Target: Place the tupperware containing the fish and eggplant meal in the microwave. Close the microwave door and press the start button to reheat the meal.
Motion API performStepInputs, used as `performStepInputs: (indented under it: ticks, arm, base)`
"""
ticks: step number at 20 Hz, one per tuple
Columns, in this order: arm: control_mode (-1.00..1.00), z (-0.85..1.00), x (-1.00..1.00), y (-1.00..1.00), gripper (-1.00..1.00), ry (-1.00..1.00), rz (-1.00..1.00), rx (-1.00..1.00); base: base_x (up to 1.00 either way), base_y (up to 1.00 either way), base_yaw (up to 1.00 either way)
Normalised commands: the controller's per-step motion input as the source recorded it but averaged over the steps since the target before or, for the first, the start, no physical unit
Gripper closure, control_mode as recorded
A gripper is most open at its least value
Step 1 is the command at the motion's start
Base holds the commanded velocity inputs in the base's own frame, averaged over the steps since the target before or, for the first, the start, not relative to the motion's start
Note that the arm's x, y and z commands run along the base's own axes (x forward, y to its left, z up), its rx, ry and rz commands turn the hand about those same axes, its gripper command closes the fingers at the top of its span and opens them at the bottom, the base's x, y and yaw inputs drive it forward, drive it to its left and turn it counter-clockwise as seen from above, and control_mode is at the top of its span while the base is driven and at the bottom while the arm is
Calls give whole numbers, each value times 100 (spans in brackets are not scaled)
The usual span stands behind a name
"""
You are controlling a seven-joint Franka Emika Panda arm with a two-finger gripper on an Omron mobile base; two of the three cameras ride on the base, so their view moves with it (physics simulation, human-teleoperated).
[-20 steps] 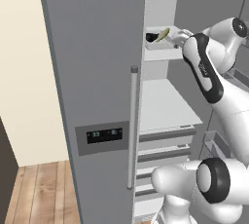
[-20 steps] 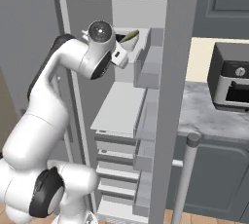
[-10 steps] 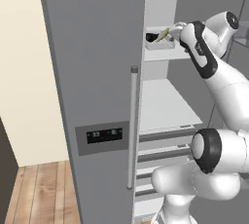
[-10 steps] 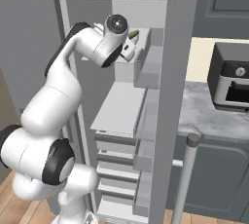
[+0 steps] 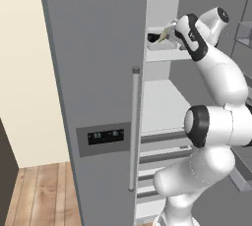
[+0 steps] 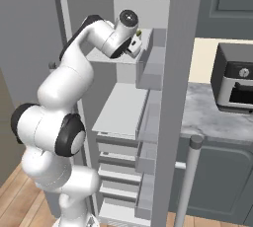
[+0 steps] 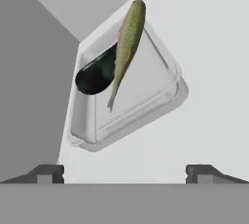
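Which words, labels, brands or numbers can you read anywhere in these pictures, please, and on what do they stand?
None can be read.
Fridge door panel: pale marks on its dark display, too small and blurred to read.
Countertop appliance: a round knob, no legible text.
Tupperware, fish and eggplant: no label.

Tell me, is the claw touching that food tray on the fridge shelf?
Apart. In the hand view the open claw sits short of the tray, with bare shelf between them.
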Motion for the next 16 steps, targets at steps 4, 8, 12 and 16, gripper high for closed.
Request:
performStepInputs:
  ticks: [4, 8, 12, 16]
  arm:
    - [-100, -13, 52, 0, -100, 8, 1, 0]
    - [-100, -16, 52, 0, -100, 7, 0, 0]
    - [-100, -18, 50, 0, -100, 3, 0, 0]
    - [-100, -16, 49, 0, -100, 2, 0, 0]
  base:
    - [0, 0, 0]
    - [0, 0, 0]
    - [0, 0, 0]
    - [0, 0, 0]
